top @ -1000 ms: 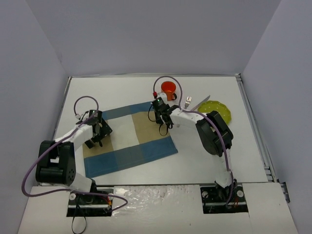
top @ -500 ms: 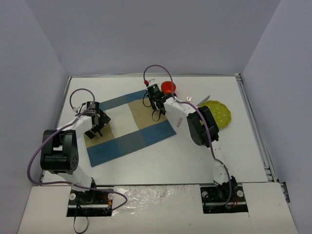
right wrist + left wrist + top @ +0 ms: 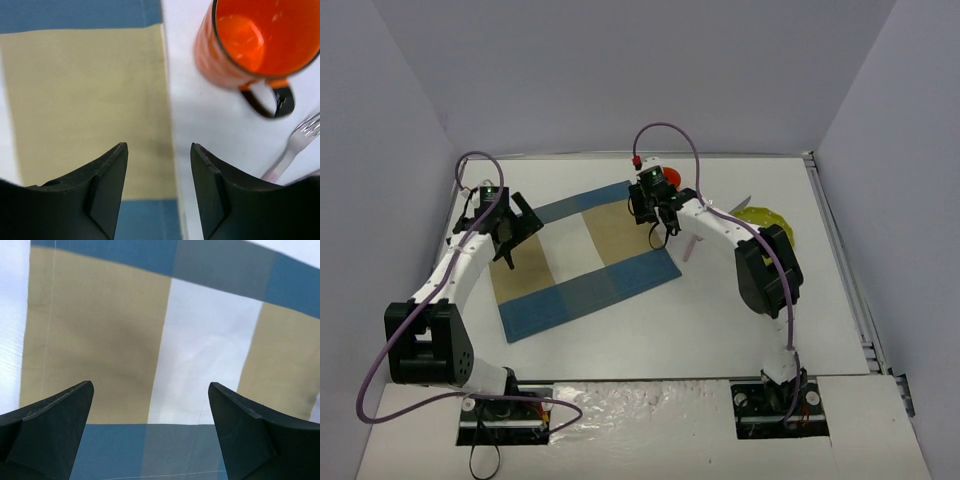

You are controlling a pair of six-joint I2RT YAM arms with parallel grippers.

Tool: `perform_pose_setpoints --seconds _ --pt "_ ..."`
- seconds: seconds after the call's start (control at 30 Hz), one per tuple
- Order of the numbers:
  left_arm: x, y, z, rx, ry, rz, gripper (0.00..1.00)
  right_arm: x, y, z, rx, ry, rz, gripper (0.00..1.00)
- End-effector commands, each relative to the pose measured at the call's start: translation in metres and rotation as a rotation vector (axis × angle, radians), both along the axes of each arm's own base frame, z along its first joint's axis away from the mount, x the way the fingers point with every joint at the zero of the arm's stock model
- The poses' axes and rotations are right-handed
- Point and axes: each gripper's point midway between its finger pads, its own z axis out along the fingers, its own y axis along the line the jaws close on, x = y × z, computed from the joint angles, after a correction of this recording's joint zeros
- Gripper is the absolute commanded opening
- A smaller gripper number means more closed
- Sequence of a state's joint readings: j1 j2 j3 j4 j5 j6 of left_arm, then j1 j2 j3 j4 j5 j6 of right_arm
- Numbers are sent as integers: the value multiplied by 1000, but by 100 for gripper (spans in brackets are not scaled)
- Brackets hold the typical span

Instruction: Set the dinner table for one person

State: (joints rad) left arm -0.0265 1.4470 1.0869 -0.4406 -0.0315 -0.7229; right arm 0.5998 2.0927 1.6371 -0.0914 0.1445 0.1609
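The white dinner table (image 3: 720, 320) carries a blue-and-tan checked placemat (image 3: 580, 260) lying skewed at centre left. My left gripper (image 3: 520, 235) is open and empty above the mat's left part; its wrist view shows the jaws (image 3: 150, 385) wide apart over the checks (image 3: 100, 340). My right gripper (image 3: 660, 222) is open and empty over the mat's far right edge (image 3: 90, 100); in its wrist view the jaws (image 3: 157, 145) straddle that edge. An orange mug (image 3: 250, 40) stands upright just beyond it, partly hidden in the top view (image 3: 667, 177).
A fork (image 3: 295, 145) lies to the right of the mug's handle. A yellow-green plate (image 3: 770, 222) sits at the right, with a knife (image 3: 740, 205) at its far-left rim. Grey walls close in the table on three sides.
The placemat has shifted toward the far side. The left gripper moved to the far left and the right gripper toward the mug; both have lifted off the mat.
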Motion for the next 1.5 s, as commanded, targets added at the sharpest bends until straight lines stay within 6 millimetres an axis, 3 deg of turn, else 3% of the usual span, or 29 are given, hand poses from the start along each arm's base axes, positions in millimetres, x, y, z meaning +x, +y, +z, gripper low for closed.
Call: perform_pose_setpoints --seconds 0.0,0.17,0.33,0.63,0.8,0.93,1.03,1.13,1.17,1.23,1.33,1.37,1.47 --pt "-16 5 2 58 11 -76 97 -51 15 7 199 94 -48 48" --pt "-30 -1 -29 27 69 -83 97 -92 18 -28 230 158 -79 44" --pt "-46 -9 -57 -36 113 -61 97 -109 5 -62 209 200 -114 43" --pt "-74 -17 -111 -134 201 54 97 -100 -33 -93 82 186 -175 42" --pt "-73 -25 -126 -188 222 75 97 -88 -41 -94 52 165 -185 42" --pt "-72 -25 -124 -196 222 84 97 -82 -41 -86 56 150 -179 42" --pt "-76 -23 -113 -189 215 99 97 -77 -38 -71 74 122 -169 43" --pt "-74 -21 -86 -183 161 97 97 -71 -32 -43 117 78 -154 44" --pt "-67 -20 -64 -171 113 85 97 -65 -26 -7 167 21 -143 45" --pt "-64 -18 -36 -156 62 63 97 -60 -26 31 210 -42 -151 48" --pt "-66 -16 3 -120 3 12 97 -54 -41 77 250 -135 -206 53" --pt "-63 -15 18 -93 -27 -30 97 -54 -50 93 275 -167 -232 63" --pt "-70 -14 41 -37 -47 -117 97 -53 -84 114 296 -225 -334 73"
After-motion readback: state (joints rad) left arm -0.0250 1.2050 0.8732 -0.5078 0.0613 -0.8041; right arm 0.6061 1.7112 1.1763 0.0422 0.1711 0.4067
